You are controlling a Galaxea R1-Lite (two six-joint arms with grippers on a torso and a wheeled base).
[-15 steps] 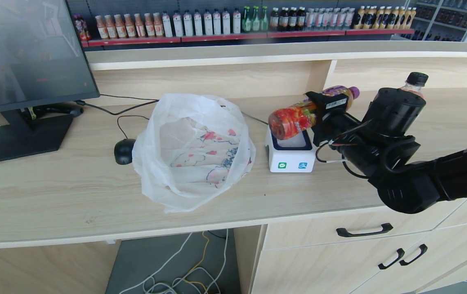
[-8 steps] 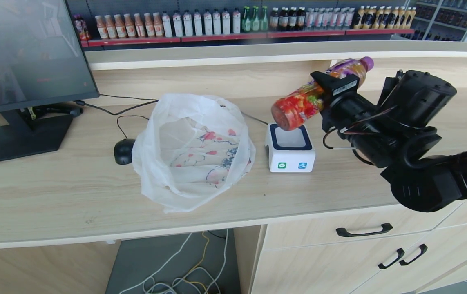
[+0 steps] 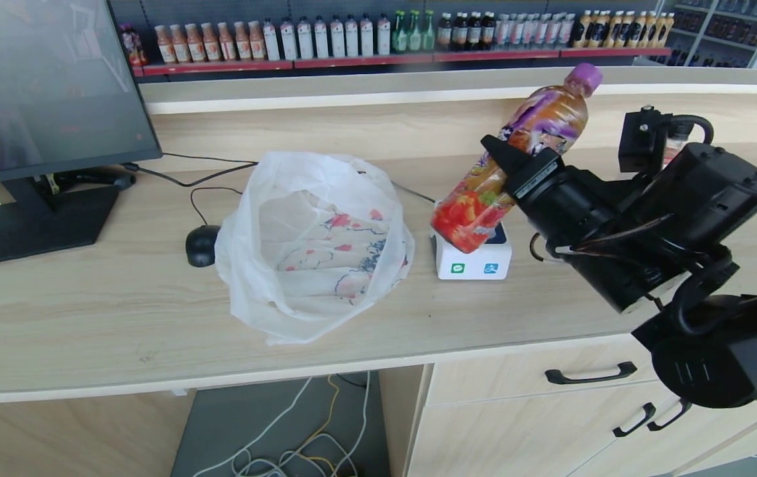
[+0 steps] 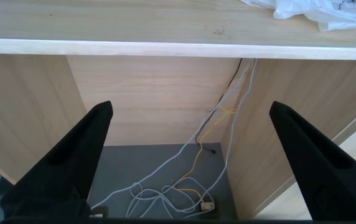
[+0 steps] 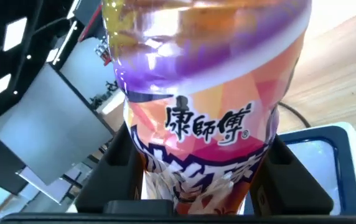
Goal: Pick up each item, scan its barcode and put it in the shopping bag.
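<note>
Right gripper [image 3: 514,173] clamps glossy plastic juice bottle [image 3: 510,159] above boxy scanner [image 3: 471,261]

Orange-purple bottle [image 3: 510,162], white floral-print bag [image 3: 312,245].

The head camera is looking forward and down across the surface [image 3: 120,311], with the shopping bag [image 3: 312,245] at centre frame. The left wrist camera is facing the cables [image 4: 184,186] beneath the surface and catching that bag's edge. The right wrist camera is hugging the bottle [image 5: 209,99] and sharing the scanner [image 5: 327,155] with the head view.
</note>
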